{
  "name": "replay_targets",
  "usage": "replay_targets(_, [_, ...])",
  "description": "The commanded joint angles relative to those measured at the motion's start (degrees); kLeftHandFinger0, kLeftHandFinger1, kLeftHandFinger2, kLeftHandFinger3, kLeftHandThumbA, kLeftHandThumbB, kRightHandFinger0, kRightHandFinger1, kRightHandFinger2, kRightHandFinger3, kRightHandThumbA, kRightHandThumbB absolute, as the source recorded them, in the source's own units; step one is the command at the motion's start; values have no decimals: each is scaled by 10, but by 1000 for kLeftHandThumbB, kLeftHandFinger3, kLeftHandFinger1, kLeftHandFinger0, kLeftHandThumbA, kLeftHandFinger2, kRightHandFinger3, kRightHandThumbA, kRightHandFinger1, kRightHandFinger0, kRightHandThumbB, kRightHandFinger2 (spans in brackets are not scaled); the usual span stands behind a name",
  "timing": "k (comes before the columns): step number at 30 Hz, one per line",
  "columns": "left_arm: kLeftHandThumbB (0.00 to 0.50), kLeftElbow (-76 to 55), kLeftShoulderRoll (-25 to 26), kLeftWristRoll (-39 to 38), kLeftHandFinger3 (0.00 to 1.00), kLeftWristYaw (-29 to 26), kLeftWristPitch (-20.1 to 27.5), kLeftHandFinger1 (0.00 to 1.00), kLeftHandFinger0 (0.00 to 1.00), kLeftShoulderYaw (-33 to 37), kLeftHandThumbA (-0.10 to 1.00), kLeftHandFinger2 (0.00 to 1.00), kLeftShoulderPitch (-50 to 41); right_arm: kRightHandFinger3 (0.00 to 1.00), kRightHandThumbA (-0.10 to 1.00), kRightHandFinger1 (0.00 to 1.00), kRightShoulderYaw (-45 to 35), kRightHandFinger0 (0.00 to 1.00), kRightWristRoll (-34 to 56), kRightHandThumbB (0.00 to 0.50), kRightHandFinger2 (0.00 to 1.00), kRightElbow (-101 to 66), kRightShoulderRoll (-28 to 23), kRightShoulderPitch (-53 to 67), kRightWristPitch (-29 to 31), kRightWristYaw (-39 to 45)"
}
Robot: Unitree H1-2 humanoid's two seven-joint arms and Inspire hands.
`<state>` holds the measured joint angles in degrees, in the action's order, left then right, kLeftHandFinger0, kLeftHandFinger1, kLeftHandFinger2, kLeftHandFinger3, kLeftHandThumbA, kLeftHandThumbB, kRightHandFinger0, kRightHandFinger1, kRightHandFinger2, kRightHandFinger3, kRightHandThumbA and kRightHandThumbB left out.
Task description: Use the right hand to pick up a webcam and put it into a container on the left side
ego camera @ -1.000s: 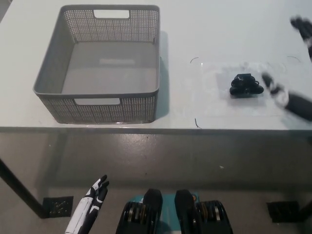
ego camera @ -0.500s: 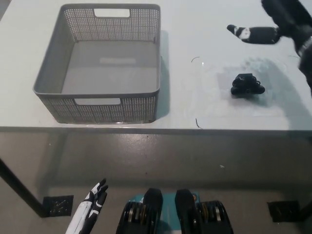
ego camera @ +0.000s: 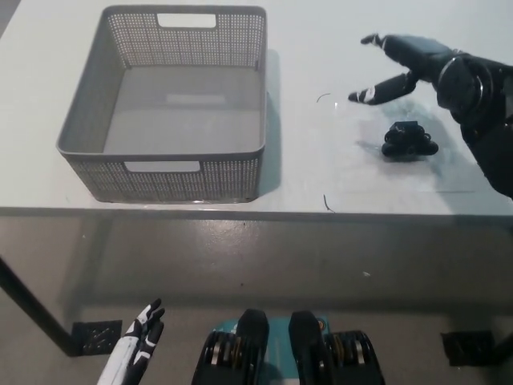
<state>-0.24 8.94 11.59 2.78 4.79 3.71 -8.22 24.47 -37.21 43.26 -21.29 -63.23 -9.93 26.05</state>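
Your right hand (ego camera: 417, 64) hovers fingers spread, holding nothing; webcam (ego camera: 409, 140) lies just below the fingertips, long axis left-right.

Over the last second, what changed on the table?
The right hand swung in from the right edge and now hovers open above and behind the webcam, fingers spread toward picture left. It has taken hold of nothing. The webcam stays on the table, the basket stays empty at left, and the left hand still hangs low.

Bright, even light; soft shadows; sharp.
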Motion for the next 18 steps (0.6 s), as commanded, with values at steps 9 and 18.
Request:
replay_targets(9, [83,-18,9,8,1000,-6,25,1000,1000,-6,1000,1000,-2,1000,786,1000,28,1000,-15,500,1000,9,-12,-46,-4,14])
replay_targets(18, [85,-17,11,7,1000,-3,25,1000,1000,-8,1000,1000,-3,1000,773,1000,40,1000,-15,500,1000,37,-19,-57,-5,15])
